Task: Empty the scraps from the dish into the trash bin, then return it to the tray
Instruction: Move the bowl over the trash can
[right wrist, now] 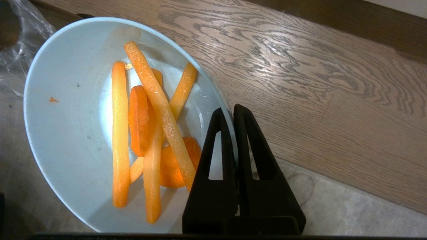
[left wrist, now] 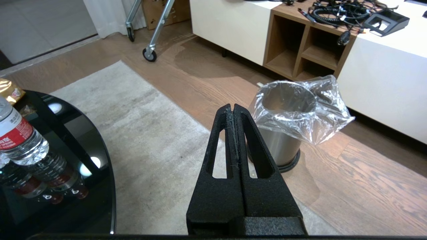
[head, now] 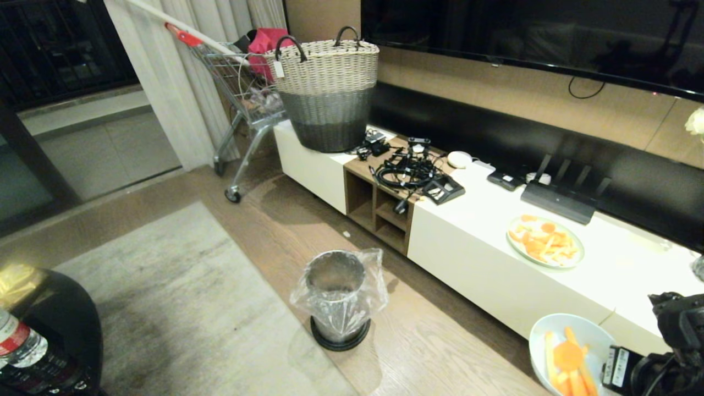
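Clamped on the near rim of the dish (right wrist: 66,140), the right end effector (right wrist: 233,111) holds it above the floor, well right of the trash bin (head: 336,297). Loose scraps (right wrist: 150,133) should slide once tilted. Rigid, smooth and probably breakable, it needs that firm rim pinch. Left end effector (left wrist: 233,108) hangs closed, empty.

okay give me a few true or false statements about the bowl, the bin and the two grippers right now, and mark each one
1. The right gripper is clamped on the dish rim. True.
2. The dish is empty. False: the scraps lie in it.
3. The trash bin stands on the white cabinet. False: it stands on the wooden floor.
4. The left gripper holds nothing, jaws shut. True.
5. The trash bin has a plastic liner. True.
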`<state>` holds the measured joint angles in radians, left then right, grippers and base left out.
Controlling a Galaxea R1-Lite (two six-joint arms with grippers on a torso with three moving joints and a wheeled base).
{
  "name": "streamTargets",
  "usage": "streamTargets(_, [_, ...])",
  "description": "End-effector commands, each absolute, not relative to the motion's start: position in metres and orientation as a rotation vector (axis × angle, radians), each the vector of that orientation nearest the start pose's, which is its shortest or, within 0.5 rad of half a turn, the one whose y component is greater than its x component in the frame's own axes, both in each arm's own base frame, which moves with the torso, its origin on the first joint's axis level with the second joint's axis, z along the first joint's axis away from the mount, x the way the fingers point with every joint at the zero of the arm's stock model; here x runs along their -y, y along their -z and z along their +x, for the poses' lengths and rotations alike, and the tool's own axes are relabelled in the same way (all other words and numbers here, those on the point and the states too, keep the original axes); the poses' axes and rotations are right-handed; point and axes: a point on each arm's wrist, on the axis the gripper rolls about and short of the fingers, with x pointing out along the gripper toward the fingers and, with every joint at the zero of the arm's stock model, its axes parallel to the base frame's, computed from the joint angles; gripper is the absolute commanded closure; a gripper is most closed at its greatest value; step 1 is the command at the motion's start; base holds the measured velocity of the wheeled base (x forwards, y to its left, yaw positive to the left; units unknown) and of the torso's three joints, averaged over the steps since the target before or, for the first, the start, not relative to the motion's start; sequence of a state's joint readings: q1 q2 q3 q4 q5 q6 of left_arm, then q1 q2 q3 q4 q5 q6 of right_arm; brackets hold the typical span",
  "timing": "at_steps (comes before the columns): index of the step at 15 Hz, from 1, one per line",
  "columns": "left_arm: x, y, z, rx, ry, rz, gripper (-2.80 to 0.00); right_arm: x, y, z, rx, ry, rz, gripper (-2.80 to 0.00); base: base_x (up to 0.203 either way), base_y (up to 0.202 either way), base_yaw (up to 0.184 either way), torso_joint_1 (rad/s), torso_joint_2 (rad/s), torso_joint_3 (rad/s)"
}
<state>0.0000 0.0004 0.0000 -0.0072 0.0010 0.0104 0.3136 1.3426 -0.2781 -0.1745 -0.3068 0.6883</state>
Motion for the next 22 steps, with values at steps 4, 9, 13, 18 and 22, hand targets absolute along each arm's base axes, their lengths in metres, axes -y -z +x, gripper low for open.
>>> streamTargets(4, [0.000, -0.076, -0.023, 0.008, -0.003, 0.011, 0.00, -0.040, -0.100, 0.144, -0.791, 0.270, 0.366, 0.00, 0.000, 0.000, 0.000, 0.000, 0.00, 0.000])
streamTargets(9, [0.000, -0.076, -0.023, 0.008, -0.002, 0.011, 0.00, -0.046, -0.111, 0.152, -0.762, 0.194, 0.303, 0.00, 0.000, 0.000, 0.000, 0.000, 0.00, 0.000])
streamTargets(13, [0.000, -0.076, -0.023, 0.008, 0.000, 0.014, 0.00, -0.057, -0.117, 0.154, -0.775, 0.037, 0.210, 0.00, 0.000, 0.000, 0.000, 0.000, 0.00, 0.000])
streamTargets(18, [0.000, -0.076, -0.023, 0.006, 0.002, 0.008, 0.00, -0.071, -0.128, 0.170, -0.755, -0.033, 0.199, 0.00, 0.000, 0.000, 0.000, 0.001, 0.00, -0.031])
streamTargets(22, [0.000, -0.076, -0.023, 0.006, 0.001, 0.008, 0.00, -0.081, -0.141, 0.192, -0.724, -0.040, 0.210, 0.00, 0.000, 0.000, 0.000, 0.003, 0.00, -0.174])
